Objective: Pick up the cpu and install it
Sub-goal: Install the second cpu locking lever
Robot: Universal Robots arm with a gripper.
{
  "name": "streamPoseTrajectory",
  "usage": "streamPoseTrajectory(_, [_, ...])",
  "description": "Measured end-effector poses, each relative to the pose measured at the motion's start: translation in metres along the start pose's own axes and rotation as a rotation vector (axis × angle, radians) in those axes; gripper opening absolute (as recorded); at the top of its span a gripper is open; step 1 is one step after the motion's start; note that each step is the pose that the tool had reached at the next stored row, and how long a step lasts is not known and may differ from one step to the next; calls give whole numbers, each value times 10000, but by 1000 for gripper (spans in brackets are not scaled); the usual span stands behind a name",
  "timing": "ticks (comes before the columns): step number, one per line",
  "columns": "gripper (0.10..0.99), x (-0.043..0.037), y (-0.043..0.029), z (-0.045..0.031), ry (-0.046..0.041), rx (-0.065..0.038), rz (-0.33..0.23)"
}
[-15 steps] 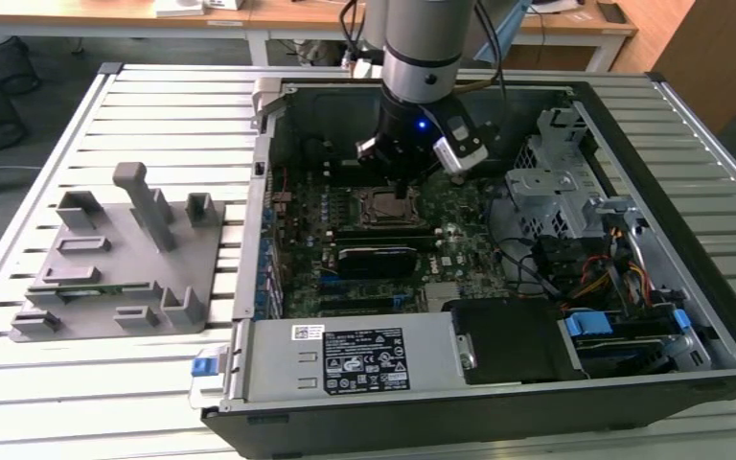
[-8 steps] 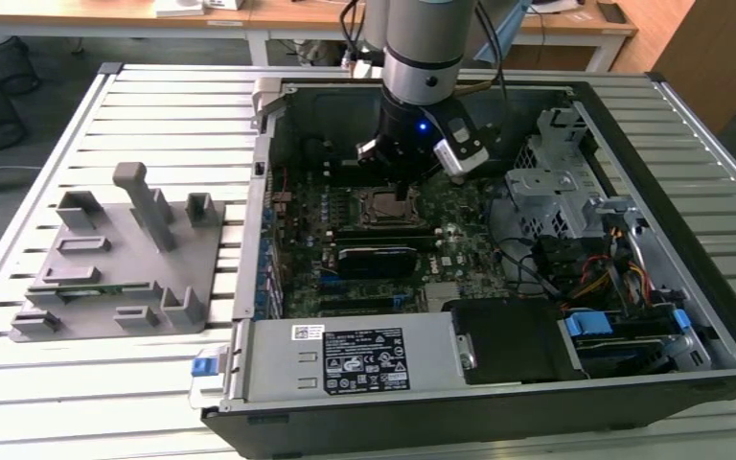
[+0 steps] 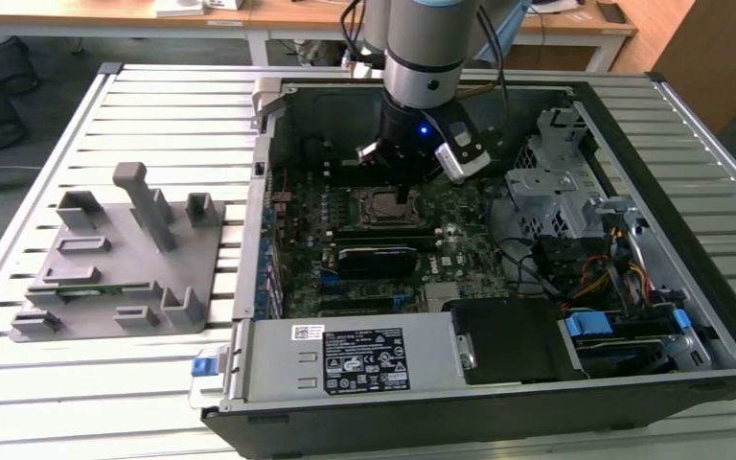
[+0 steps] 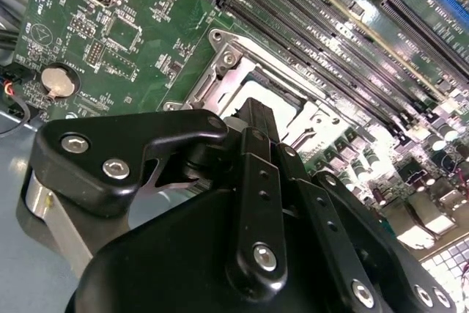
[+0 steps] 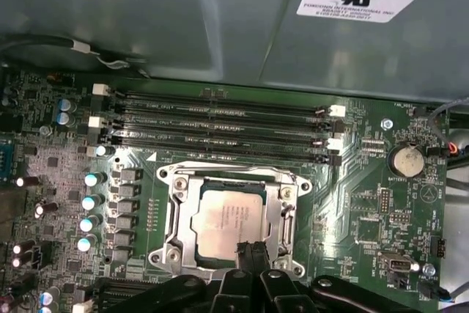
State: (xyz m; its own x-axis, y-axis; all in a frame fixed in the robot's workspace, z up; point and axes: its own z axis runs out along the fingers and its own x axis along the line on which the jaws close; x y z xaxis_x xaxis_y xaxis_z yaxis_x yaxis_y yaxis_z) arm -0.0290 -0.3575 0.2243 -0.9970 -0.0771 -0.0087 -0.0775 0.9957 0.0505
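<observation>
Item: cpu [image 5: 227, 219]; silver-grey square chip, lying flat inside the socket frame [image 5: 229, 218] on the motherboard [image 3: 458, 244]; in the first wrist view its top face is exposed and level, edges parallel to the frame's inner walls.

Item: tool [image 5: 249, 258]; hanging directly over the socket frame, its dark fingers [image 5: 256, 265] close together at the cpu's near edge; they are shut on nothing, not pinching the chip.

Item: memory slots [image 5: 220, 119]; a bank of long black channels just beyond the socket frame, apart from the tool.

Item: coin battery [image 5: 405, 160]; round, well to one side of the socket frame.

Item: computer case [image 3: 675, 379]; open, lying on the slatted tabletop [image 3: 164, 105]; grey fixture [image 3: 126, 259] beside it, well away from the socket frame.

Handling note (judgement): seating appears the step in hand; done well, the chip stays square and flat to the frame, with straight vertical motion and no sideways drag or pressing force.
</observation>
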Motion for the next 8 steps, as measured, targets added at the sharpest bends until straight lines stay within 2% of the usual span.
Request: streamPoseTrajectory(8, [106,2,-34,-20,21,-16,1])
